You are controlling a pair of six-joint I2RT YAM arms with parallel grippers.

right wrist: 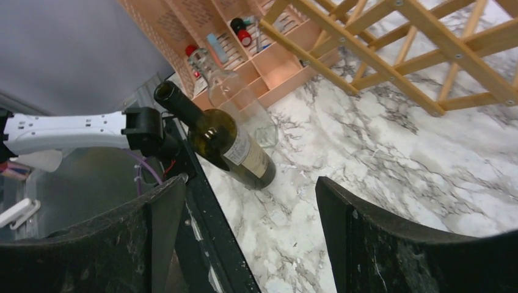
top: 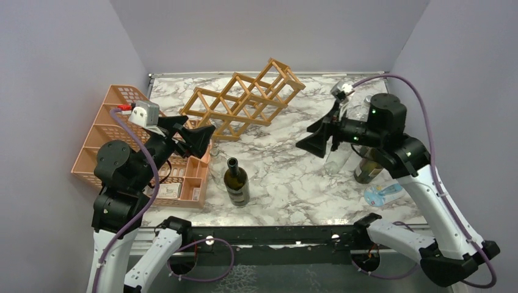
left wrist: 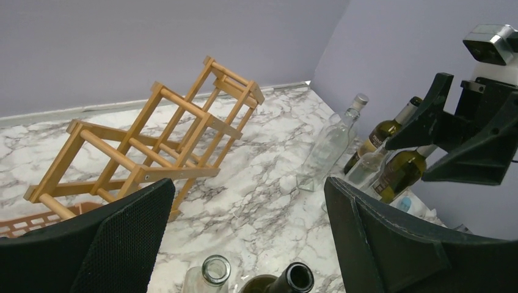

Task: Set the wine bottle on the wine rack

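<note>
A dark green wine bottle [top: 236, 181] with a pale label stands upright near the front middle of the marble table; its mouth [left wrist: 297, 278] shows low in the left wrist view, and its body [right wrist: 226, 143] shows in the right wrist view. The light wooden wine rack [top: 244, 101] [left wrist: 153, 140] [right wrist: 391, 49] sits tilted at the back. My left gripper [top: 198, 137] [left wrist: 250, 238] hangs open, up and to the left of the bottle. To the bottle's right, my right gripper [top: 314, 141] [right wrist: 250, 238] is open and points toward it. Neither holds anything.
A clear glass bottle [left wrist: 214, 271] [right wrist: 235, 91] stands right beside the wine bottle. The salmon-pink mesh organizer [top: 122, 134] fills the left edge. Several bottles [top: 368, 168] [left wrist: 333, 143] cluster under the right arm, with a blue-and-white packet [top: 383, 194] near the front right.
</note>
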